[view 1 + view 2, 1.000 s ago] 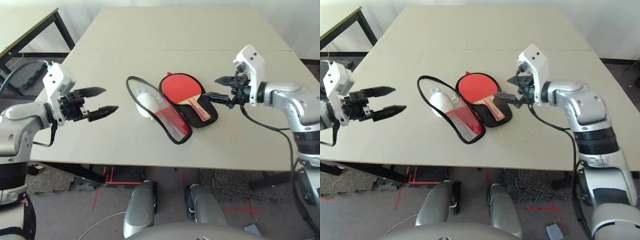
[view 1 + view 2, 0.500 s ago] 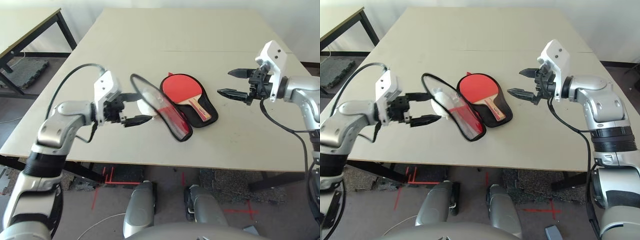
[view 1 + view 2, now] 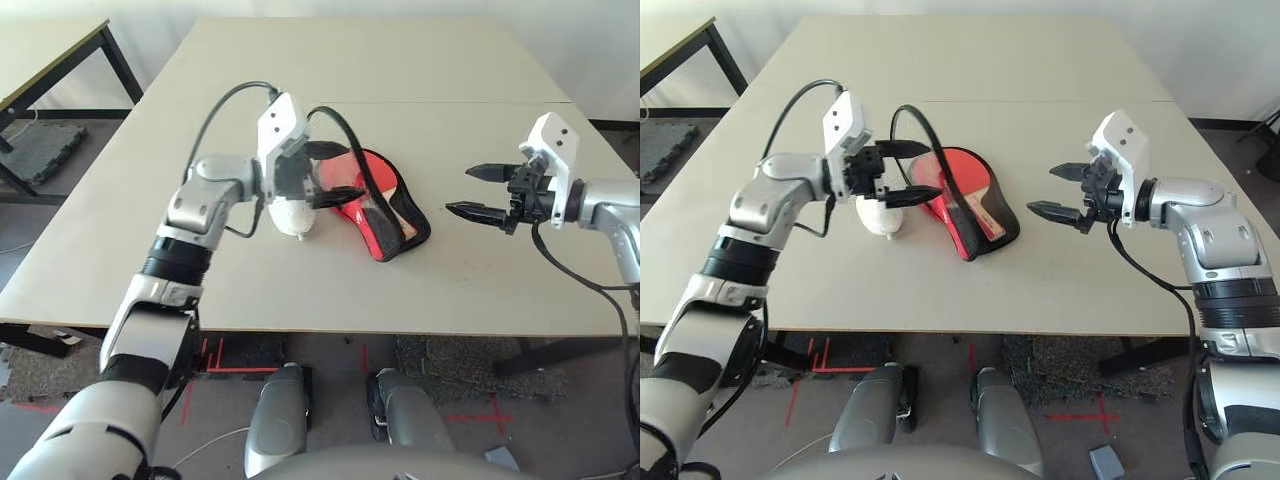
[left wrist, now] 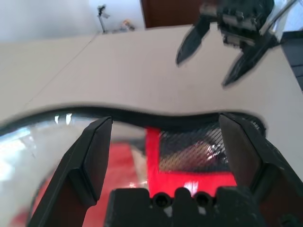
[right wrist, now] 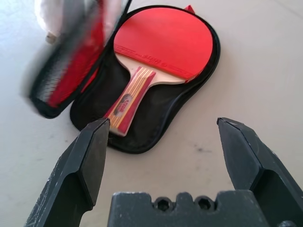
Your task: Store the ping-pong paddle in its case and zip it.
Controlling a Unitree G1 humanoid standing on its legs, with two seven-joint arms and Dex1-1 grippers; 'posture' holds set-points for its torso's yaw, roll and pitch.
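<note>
Both of my grippers are standing with fingers spread wide, gripping nothing. My left gripper (image 3: 335,176) is hovering at the raised lid of the case (image 3: 398,222), while my right gripper (image 3: 478,191) is hanging apart to the side. Lying in the case's black half is the ping-pong paddle (image 5: 161,49), handle toward my right gripper.
</note>
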